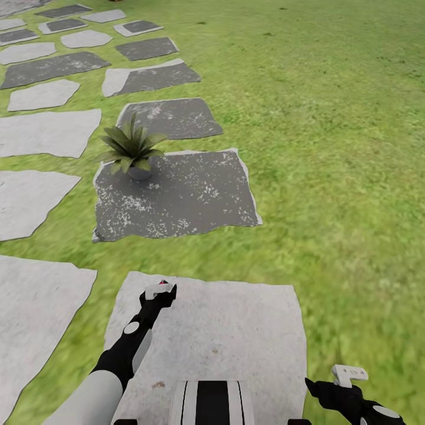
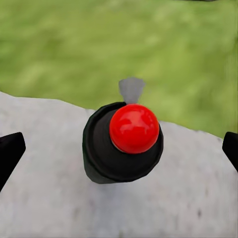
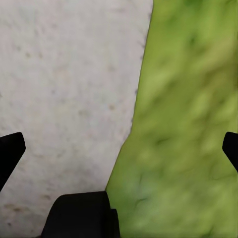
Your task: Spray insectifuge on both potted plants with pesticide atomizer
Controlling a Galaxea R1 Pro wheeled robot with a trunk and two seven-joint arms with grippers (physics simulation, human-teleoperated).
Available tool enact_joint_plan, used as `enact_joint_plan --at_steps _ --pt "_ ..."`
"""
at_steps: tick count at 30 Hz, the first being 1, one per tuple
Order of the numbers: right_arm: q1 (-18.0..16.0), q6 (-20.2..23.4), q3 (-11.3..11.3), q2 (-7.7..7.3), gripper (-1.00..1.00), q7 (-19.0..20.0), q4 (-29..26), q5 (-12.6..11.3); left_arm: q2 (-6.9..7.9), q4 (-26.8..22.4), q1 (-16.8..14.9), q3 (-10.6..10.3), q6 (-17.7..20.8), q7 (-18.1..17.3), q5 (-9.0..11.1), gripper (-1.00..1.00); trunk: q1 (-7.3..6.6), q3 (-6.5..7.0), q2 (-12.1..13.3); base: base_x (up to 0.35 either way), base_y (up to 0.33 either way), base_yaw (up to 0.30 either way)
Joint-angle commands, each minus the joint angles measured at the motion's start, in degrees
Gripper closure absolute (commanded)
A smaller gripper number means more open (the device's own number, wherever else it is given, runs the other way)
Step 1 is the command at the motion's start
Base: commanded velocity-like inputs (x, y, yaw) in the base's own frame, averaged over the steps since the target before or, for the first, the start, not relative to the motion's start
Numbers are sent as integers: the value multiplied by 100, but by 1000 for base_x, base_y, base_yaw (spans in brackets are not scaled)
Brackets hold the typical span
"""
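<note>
— While the left gripper stands spread above the pesticide atomizer on the slab, nothing's lifted?
— No; right gripper released, potted plant unsprayed, I'd judge.

Black left arm with grey oval patches, pale grey upper sleeve; white trunk with black stripes; black right arm, white bracket; black fingers.

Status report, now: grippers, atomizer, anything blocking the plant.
Left gripper wide open above the pesticide atomizer, not gripping. Right gripper open, empty, over slab edge. Potted plant ahead on dark slab; path unobstructed.
</note>
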Motion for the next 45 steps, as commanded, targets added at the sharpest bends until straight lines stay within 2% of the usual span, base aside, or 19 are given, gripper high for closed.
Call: enact_joint_plan --at_steps 1,45 --pt "-2 29 -9 1 -100 32 -6 2 -8 3 -3 42 -12 -48 2 -100 -1 -3 -1 0 0 0" --pt "-2 29 -11 1 -100 30 -6 2 -8 3 -3 44 -12 -48 2 -100 -1 -77 -1 11 0 0"
